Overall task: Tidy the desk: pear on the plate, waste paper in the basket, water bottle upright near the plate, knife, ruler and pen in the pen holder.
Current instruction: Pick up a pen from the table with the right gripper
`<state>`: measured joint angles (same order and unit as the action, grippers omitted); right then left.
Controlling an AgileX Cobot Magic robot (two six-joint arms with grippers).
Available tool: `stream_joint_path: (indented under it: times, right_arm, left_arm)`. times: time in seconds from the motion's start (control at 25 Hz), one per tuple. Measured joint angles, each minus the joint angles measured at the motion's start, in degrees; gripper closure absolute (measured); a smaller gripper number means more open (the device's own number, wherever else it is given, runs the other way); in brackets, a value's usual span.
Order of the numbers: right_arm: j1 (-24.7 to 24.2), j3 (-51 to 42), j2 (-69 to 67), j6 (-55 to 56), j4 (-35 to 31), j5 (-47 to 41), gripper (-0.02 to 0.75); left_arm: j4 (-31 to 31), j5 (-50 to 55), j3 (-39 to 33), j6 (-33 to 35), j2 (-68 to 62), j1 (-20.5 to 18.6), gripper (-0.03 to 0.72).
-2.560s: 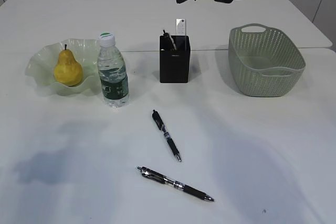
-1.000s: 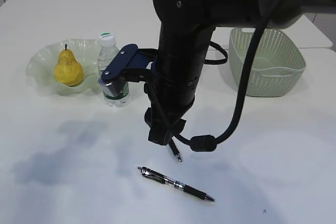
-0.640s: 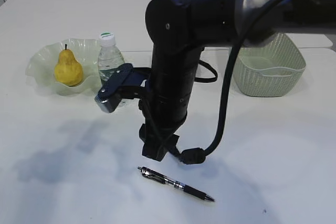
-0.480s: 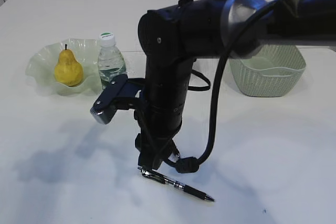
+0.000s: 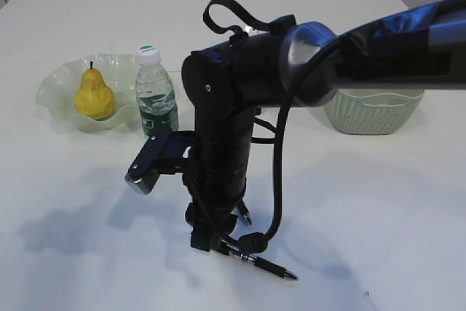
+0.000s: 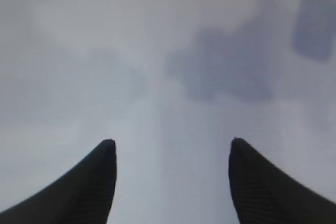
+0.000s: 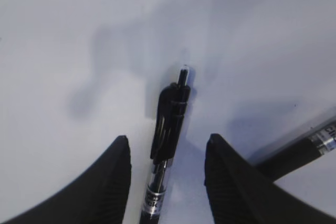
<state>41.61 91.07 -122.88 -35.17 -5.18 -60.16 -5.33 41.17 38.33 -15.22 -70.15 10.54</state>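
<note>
Lowered further since half a second ago, right arm now reaching across the middle of the desk (image 5: 87,253), wrist pointing straight down over the near pen (image 5: 256,261); pear, bottle and basket unchanged in place.

Right gripper (image 7: 167,148): jaws apart, roughly half spread, straddling the clip end of the near pen (image 7: 169,145); pen lying between the two fingertips (image 7: 116,169), a gap visible on each side; nothing clamped; contact with the desk cannot be judged from the wrist view. Second pen (image 7: 302,148) crossing the lower right corner of the right wrist view, just beside the right finger; in the exterior view only its tip (image 5: 245,218) showing from behind the arm.

Left gripper (image 6: 170,148): jaws wide apart, empty, blurred white desk surface (image 6: 157,51) beyond; not found in the exterior view.

Pear (image 5: 94,95) sitting on the plate (image 5: 54,85) at far left; water bottle (image 5: 156,93) upright, just right of the plate; basket (image 5: 371,114) at far right, mostly hidden behind the arm; contents not visible. Pen holder hidden behind the arm, only the top end of the ruler showing above it.
</note>
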Motion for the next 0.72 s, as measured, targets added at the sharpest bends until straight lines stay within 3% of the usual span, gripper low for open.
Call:
stream_joint_path:
  times: [0.72]
  right_arm:
    - [0.1,0.0,-2.9,0.1,0.5,1.7,0.392]
  left_arm:
    - [0.0,0.0,0.0,0.0,0.0,0.0,0.214]
